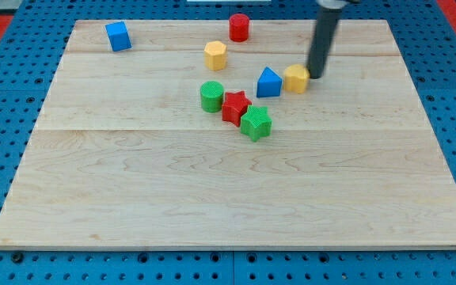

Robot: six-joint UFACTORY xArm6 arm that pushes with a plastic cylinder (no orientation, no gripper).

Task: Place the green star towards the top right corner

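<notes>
While the board (133, 206) is read from the view's left, first comes a blue cube (118, 36) near the top-left corner, well apart from everything else. Next, a yellow block (215, 55), hexagonal by the look of it, with a red cylinder (239, 28) above and to its right. Below these a tight cluster: green cylinder (211, 96), red star (235, 108), then the green star (256, 123), which touches the red star's lower right side. Right of that, a blue triangular block (268, 82) sits just beside a second yellow block (296, 79), shape unclear.

My tip (317, 76) stands at that second yellow block's right edge, touching or nearly so. It is a bare rod, holding nothing, and well apart from the green star.

Progress, as judged: none showing. Green star sits near board centre; whole push toward the top-right corner remains, and the blue-yellow pair lies across the direct path.
</notes>
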